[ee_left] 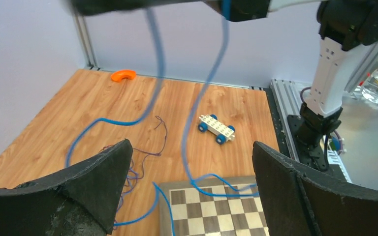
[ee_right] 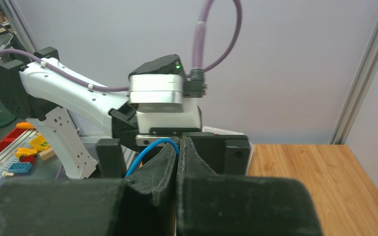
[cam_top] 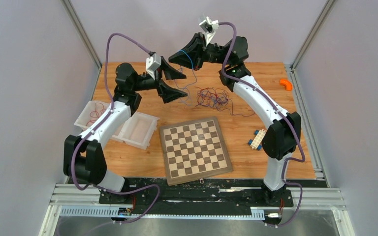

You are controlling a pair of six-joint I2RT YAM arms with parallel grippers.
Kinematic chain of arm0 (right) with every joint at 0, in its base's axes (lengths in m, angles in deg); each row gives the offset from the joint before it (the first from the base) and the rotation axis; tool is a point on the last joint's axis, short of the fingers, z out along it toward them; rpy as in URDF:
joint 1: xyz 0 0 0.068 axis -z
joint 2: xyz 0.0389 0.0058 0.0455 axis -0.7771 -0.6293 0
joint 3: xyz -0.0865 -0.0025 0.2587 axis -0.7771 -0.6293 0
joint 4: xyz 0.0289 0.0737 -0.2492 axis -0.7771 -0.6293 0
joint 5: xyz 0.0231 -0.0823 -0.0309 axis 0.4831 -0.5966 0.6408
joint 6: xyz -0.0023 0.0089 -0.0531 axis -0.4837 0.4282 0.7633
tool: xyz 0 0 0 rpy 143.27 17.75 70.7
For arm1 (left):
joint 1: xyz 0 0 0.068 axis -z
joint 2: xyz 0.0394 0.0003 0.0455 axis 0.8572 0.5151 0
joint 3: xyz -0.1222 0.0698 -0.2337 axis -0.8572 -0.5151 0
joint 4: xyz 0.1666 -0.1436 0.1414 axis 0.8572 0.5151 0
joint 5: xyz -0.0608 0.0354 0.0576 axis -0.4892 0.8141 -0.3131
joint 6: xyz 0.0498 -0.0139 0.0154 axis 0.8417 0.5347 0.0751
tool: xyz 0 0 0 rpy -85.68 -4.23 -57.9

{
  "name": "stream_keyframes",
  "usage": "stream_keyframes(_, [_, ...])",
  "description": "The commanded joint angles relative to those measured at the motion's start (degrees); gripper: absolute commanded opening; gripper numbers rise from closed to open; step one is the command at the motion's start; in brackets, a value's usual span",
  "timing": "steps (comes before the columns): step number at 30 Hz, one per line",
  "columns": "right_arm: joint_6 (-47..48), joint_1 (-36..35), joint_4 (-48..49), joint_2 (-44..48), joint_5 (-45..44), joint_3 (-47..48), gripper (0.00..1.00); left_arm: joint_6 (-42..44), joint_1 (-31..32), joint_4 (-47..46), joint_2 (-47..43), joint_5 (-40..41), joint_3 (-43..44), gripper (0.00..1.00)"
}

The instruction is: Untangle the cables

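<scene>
A tangle of red, blue and purple cables [cam_top: 211, 97] lies on the wooden table behind the chessboard [cam_top: 195, 149]. My right gripper [cam_top: 177, 55] is raised above the table and shut on a blue cable [cam_top: 191, 61], which hangs down in two strands towards the tangle. The right wrist view has that blue cable [ee_right: 147, 150] looping out from between the closed fingertips of the right gripper [ee_right: 181, 145]. My left gripper [cam_top: 182, 86] stands open just below, empty. In the left wrist view the blue cable [ee_left: 197, 123] hangs ahead of the open left gripper [ee_left: 189, 167], and thin purple cables [ee_left: 147, 152] lie on the wood.
Two clear bins sit at the left; one bin [cam_top: 91, 115] holds red wire, the other bin [cam_top: 139, 130] looks empty. A white toy car with blue wheels [cam_top: 257, 139] lies right of the chessboard. An orange curved piece [cam_top: 286, 83] sits at the far right.
</scene>
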Motion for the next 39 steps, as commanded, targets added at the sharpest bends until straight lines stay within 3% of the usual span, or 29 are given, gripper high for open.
stream_keyframes(1, [-0.06, -0.30, 1.34, 1.46, 0.22, 0.83, 0.00, 7.15, -1.23, 4.03, -8.29, -0.22, -2.87, 1.00])
stream_keyframes(6, [-1.33, -0.34, 2.69, 1.41, 0.59, 0.34, 0.00, 6.84, -4.25, 5.26, -9.14, 1.24, -1.93, 1.00])
stream_keyframes(13, [-2.31, -0.60, 4.36, 0.62, 0.76, 0.81, 0.00, 8.19, -4.84, 5.23, -3.21, 5.71, 2.85, 1.00])
stream_keyframes(20, [-1.88, -0.89, 4.42, -0.97, -0.07, 2.62, 0.00, -2.03, -3.01, 0.73, 5.57, 0.11, 11.22, 1.00])
stream_keyframes(25, [-0.03, -0.89, 3.04, -1.08, -0.85, 2.79, 0.00, -12.69, -0.52, -8.93, 5.98, -5.19, 7.75, 0.96])
stream_keyframes(30, [0.55, -0.89, 1.92, -1.36, -1.23, 3.27, 0.00, -14.34, 1.63, -10.54, 5.51, -5.71, 5.26, 0.92])
stream_keyframes(34, [2.70, -0.97, 0.22, -0.52, -2.19, 2.24, 0.00, -16.10, 1.85, -10.57, 6.65, -5.06, 5.67, 0.82])
stream_keyframes(39, [8.86, -1.03, -3.76, 1.30, -6.07, 0.92, 0.00, -15.43, 1.98, -10.48, 6.61, -6.11, 5.69, 0.53])
